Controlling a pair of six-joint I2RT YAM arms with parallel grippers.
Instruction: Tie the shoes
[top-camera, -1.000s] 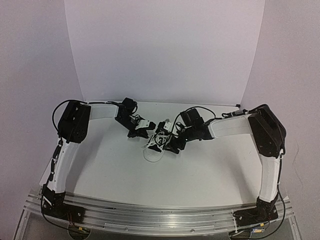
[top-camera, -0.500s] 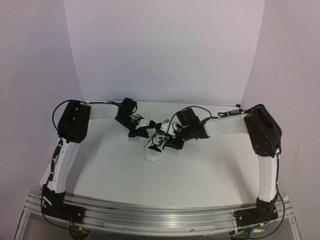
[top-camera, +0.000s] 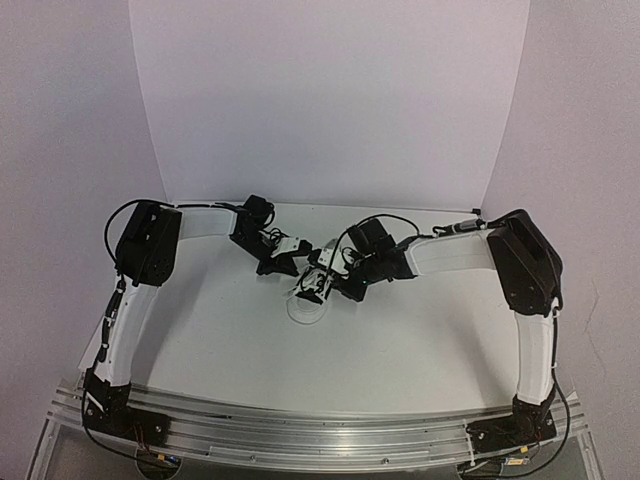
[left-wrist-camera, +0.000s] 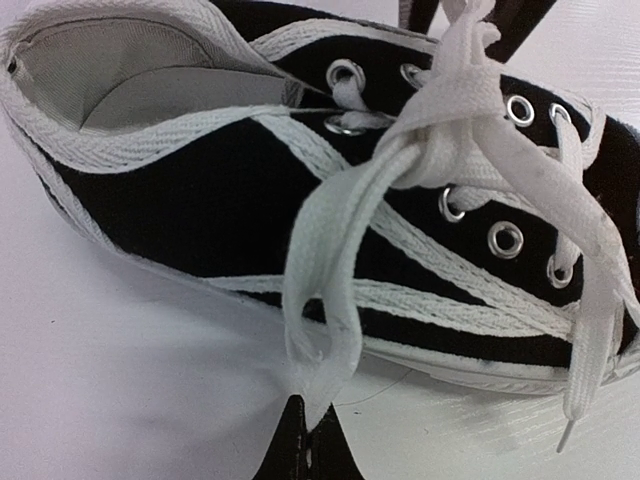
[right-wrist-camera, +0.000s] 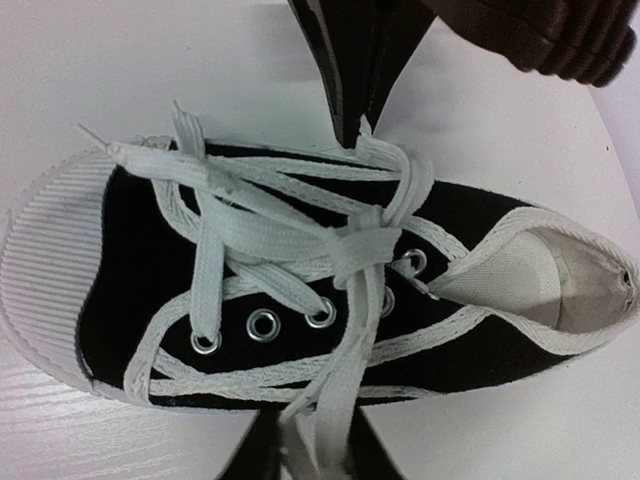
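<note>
The small black sneaker is sitting in the middle of the counter, between our two arms. Its white laces are crossing in a knot with two loops drawn outward, so we are judging the bow nearly formed, with tightening remaining. Our left hand is pinching one loop, our right hand closing on the other. Only the wrist views are showing the knot clearly.
</note>
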